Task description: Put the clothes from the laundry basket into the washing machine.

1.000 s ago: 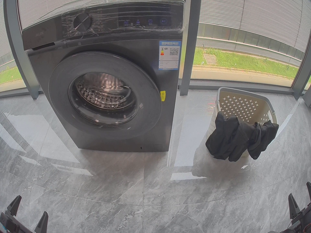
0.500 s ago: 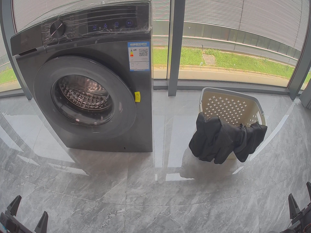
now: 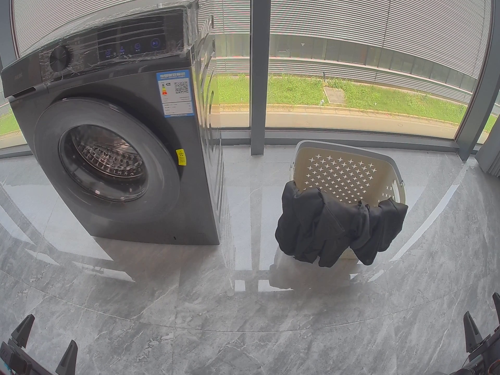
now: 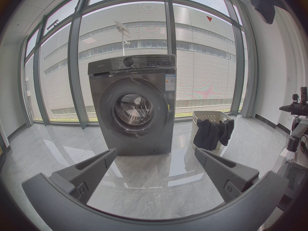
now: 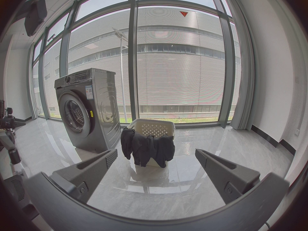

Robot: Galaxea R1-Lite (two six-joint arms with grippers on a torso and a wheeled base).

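The dark grey front-loading washing machine stands on the glossy grey marble-patterned floor at the far left. Its round porthole shows the ribbed metal drum; whether the door is shut cannot be told. Clear plastic film covers the control panel along the top of the front. A white-and-blue label sits at the upper right corner of the front, with a small yellow sticker below it.

The cream plastic laundry basket, perforated with star-shaped holes, stands on the floor to the right of the washing machine. The two are apart, with a strip of bare floor between them. The laundry basket is near the tall glass window wall on the far side.

The black clothes are at the laundry basket. They lie bunched over its near rim and hang down the outside of its near wall.

The left end effector is at the near left edge, well apart from the washing machine and the laundry basket. Its two dark fingers are spread apart with nothing between them.

The right end effector is at the near right edge, well apart from the laundry basket. Its fingers are likewise spread apart and hold nothing.
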